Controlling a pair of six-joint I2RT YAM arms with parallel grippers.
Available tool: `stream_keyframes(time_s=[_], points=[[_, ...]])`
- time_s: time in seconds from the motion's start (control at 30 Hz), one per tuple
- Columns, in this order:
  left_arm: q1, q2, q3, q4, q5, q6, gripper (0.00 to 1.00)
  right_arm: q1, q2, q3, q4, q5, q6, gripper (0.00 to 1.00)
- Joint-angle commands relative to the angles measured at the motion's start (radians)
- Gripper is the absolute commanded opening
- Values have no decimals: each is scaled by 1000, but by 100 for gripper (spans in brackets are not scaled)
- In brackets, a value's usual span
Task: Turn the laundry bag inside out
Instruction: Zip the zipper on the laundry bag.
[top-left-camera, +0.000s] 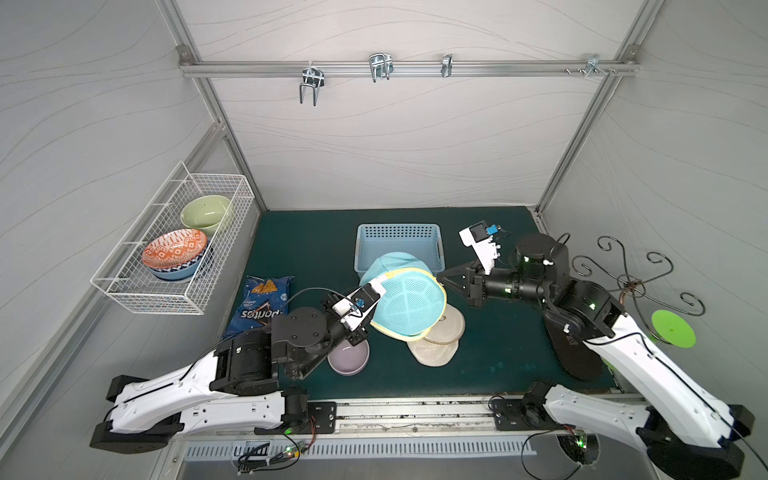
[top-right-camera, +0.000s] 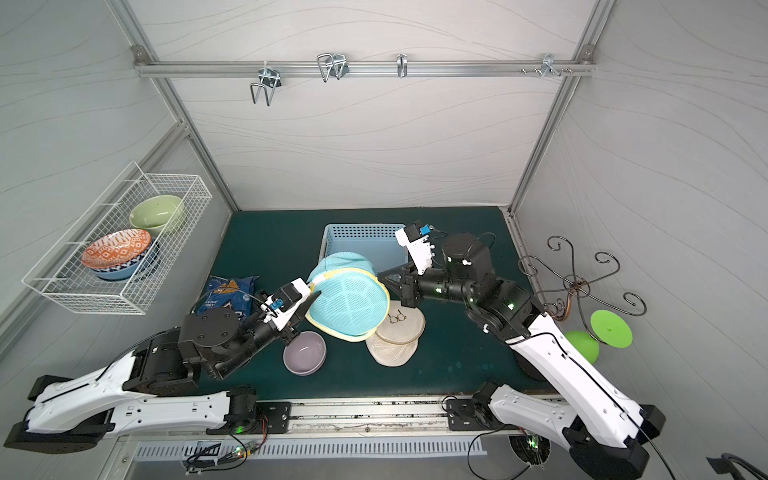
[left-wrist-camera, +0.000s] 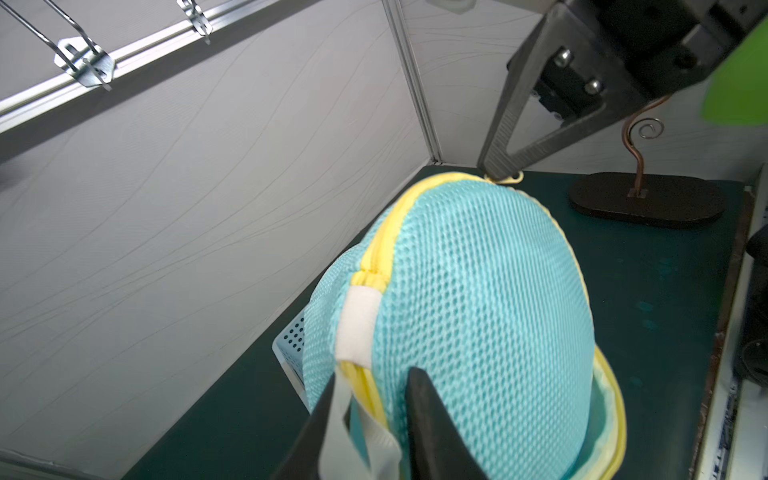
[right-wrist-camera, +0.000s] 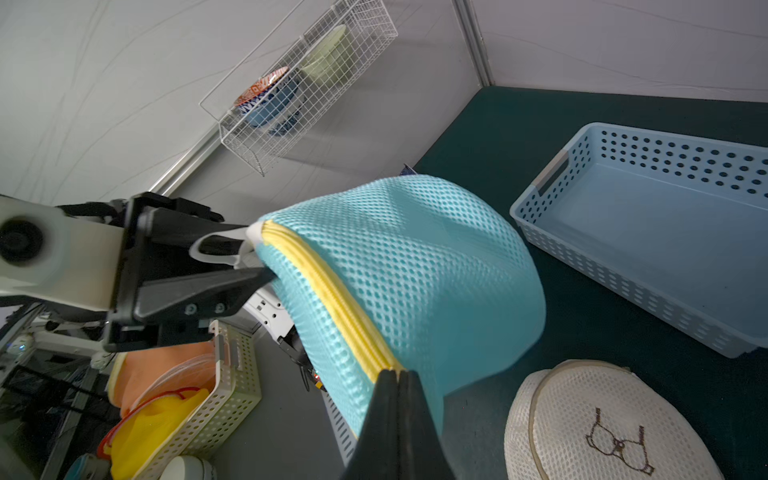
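The laundry bag (top-left-camera: 409, 299) (top-right-camera: 349, 303) is turquoise mesh with a yellow zip seam, and it hangs above the green mat between my two grippers. My left gripper (left-wrist-camera: 374, 382) (right-wrist-camera: 259, 251) sits at the bag's left end. Its jaws stand apart, with the bag's white loop (left-wrist-camera: 357, 328) and yellow seam loose between them. My right gripper (right-wrist-camera: 398, 372) (top-left-camera: 440, 276) is at the opposite end, shut on the yellow seam (right-wrist-camera: 332, 299) by its small loop (left-wrist-camera: 509, 179). The bag's inside is hidden.
A pale blue perforated basket (top-left-camera: 399, 226) stands behind the bag. Two white mesh bags (top-left-camera: 436, 340) lie under its right side, and a purple bowl (top-left-camera: 348, 356) sits below my left wrist. A chip bag (top-left-camera: 262, 303) lies left. A wire stand's black base (top-left-camera: 577, 349) is right.
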Motion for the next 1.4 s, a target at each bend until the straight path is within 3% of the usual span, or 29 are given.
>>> stream_keyframes(time_s=[0.0, 0.17, 0.43, 0.63, 0.7, 0.87, 0.93, 1.0, 1.13, 1.27, 1.37], points=[[4, -12, 22, 8, 57, -71, 35, -5, 60, 89, 38, -161, -14, 0], [11, -101, 65, 40, 107, -39, 51, -6, 130, 176, -41, -224, -72, 0], [10, -90, 244, -83, 120, -10, 57, -17, 155, 220, -121, -238, -155, 0], [22, 34, 315, -222, 276, -44, 56, -16, 189, 239, -161, -300, -183, 0], [82, 83, 324, -236, 383, -71, 54, -13, 197, 239, -173, -316, -188, 0], [476, 129, 260, -160, 855, -218, 54, 21, 204, 241, -189, -320, -212, 0], [557, 145, 240, -138, 962, -259, 55, 41, 205, 246, -197, -301, -218, 0], [566, 135, 214, -99, 1007, -270, 82, 45, 206, 246, -192, -299, -214, 0], [565, 141, 223, -100, 1006, -274, 73, 52, 223, 251, -193, -300, -217, 0], [580, 117, 261, -129, 931, -252, 78, 54, 235, 245, -211, -268, -234, 0], [597, 146, 273, -111, 1070, -295, 80, 57, 249, 246, -198, -270, -229, 0]])
